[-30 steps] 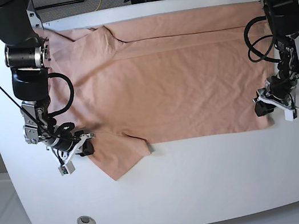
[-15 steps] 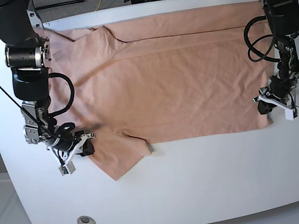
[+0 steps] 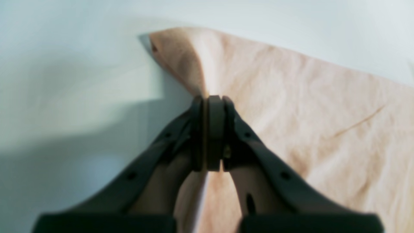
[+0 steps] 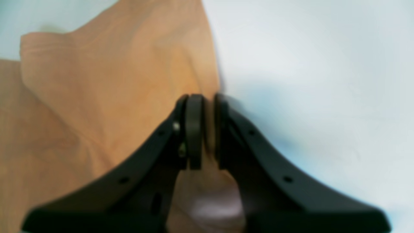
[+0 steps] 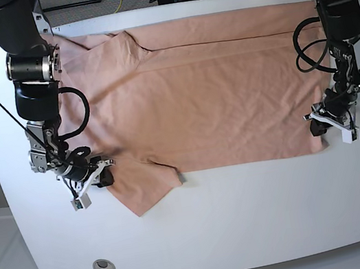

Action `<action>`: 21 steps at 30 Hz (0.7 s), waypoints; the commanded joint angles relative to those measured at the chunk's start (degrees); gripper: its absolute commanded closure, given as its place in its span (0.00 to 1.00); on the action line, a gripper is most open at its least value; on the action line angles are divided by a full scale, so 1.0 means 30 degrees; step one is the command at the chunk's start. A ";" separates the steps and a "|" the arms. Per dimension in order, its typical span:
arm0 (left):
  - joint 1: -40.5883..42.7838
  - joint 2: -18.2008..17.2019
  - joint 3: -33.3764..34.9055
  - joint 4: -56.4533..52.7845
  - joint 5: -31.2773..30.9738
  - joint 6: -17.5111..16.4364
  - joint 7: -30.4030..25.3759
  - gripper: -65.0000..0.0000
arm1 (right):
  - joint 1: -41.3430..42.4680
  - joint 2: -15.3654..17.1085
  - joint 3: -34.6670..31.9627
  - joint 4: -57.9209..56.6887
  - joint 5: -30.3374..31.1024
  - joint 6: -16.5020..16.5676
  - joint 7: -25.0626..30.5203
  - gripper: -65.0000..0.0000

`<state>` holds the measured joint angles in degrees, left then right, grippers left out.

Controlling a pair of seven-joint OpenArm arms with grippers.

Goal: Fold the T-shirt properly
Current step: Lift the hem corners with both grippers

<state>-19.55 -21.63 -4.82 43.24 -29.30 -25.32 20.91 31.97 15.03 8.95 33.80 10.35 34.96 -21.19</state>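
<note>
**Salmon shirt on a white table**

From my station the T-shirt (image 5: 208, 95) reads plain salmon-pink, without any pattern I can make out. Ahead of the left gripper (image 3: 210, 100) its cloth looks paler peach; beside the right gripper (image 4: 202, 100) it looks warmer orange. Both grippers are black. The table (image 5: 250, 213) under them is glossy white.

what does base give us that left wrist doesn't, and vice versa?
Base only: the whole T-shirt spread across the white table, both arms, and the right gripper at the sleeve end on the opposite side.

Left wrist only: a close look at the left gripper, its pads pressed shut on a raised ridge of fabric near the shirt's corner.

Both: the left gripper at the shirt's edge, pink fabric and white table beside it.
</note>
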 commanded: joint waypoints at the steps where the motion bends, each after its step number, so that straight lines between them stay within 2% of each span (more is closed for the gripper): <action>1: -0.0316 -0.0264 0.0005 0.0185 0.0103 0.0071 -0.0027 0.99 | 0.0314 0.0126 0.0033 0.0173 -0.0240 0.0122 -0.0448 0.90; 10: -0.0364 -0.0313 -0.0087 0.0127 -0.0030 0.0101 -0.0110 1.00 | 0.0272 0.0196 0.0058 0.0318 -0.0126 0.0109 -0.0379 0.92; 21: -0.0264 -0.0324 -0.0452 0.0577 -0.0200 0.0049 -0.0325 1.00 | 0.0035 0.0295 0.0034 0.1370 -0.0165 0.0174 -0.1228 1.00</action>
<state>-19.35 -21.61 -5.56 43.42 -29.52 -25.30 20.53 31.27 15.09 9.04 35.75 10.59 35.00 -23.11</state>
